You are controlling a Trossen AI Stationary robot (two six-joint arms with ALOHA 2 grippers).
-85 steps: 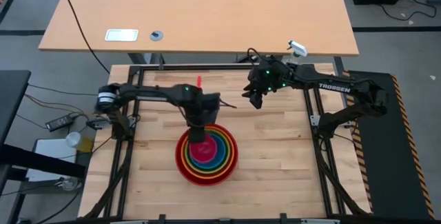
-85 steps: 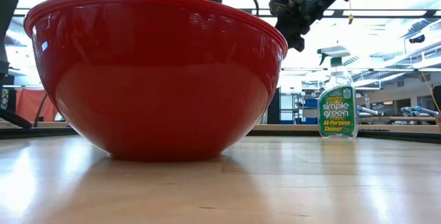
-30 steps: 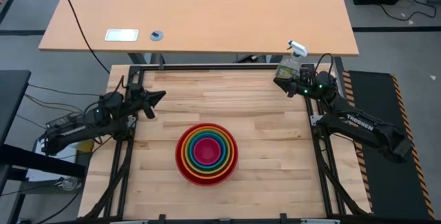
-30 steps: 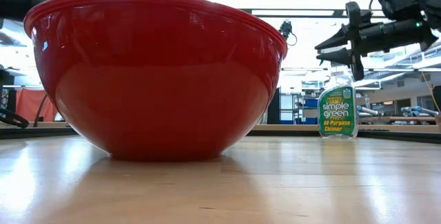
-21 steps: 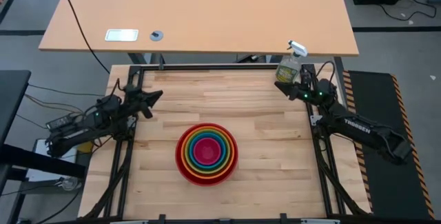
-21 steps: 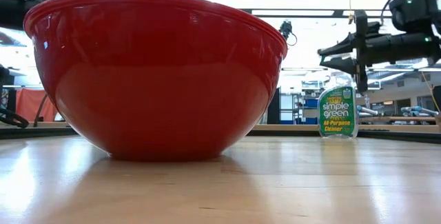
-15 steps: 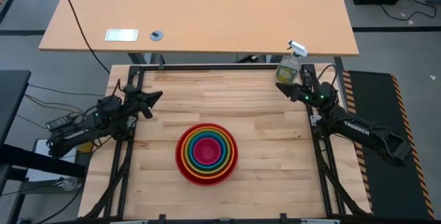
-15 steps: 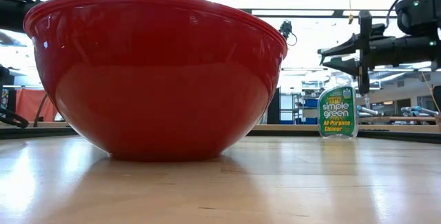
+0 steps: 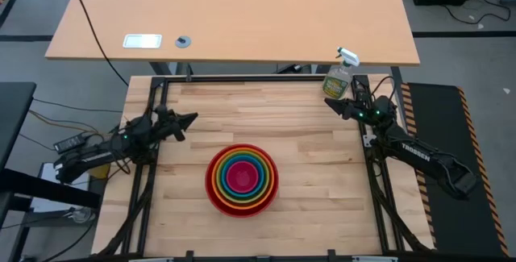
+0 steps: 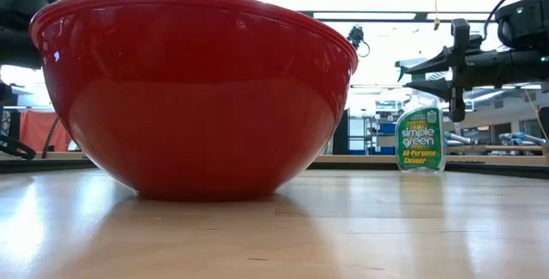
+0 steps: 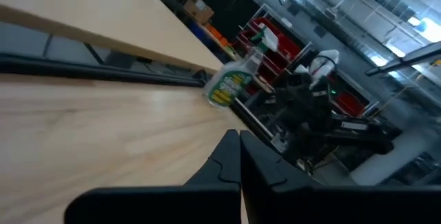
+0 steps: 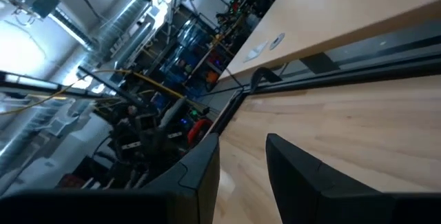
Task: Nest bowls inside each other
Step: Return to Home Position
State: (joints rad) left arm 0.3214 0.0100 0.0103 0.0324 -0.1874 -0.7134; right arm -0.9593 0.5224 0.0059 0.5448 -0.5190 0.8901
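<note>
The bowls stand nested in one stack (image 9: 242, 179) at the middle of the wooden table, resting on the base of the large red bowl (image 10: 193, 99). Orange, green and blue rings show inside it, with the magenta-pink bowl (image 9: 240, 177) at the centre. My left gripper (image 9: 193, 118) hangs shut and level near the table's left edge, left of and beyond the stack; its fingers (image 11: 239, 145) lie together. My right gripper (image 9: 328, 102) stands open and level at the far right corner, with nothing between its fingers (image 12: 241, 148).
A green spray bottle (image 9: 337, 79) stands at the far right corner, just beyond my right gripper (image 10: 405, 73). A black frame (image 9: 242, 77) runs around the table. Bare wood lies on all sides of the stack. A second, lighter table (image 9: 234, 12) stands beyond.
My left arm has risen a little and my right arm has sunk a little at their sides of the table, each wrist rolling slightly. My right gripper has also drawn a little toward the right edge. The stack of bowls has stayed where it was.
</note>
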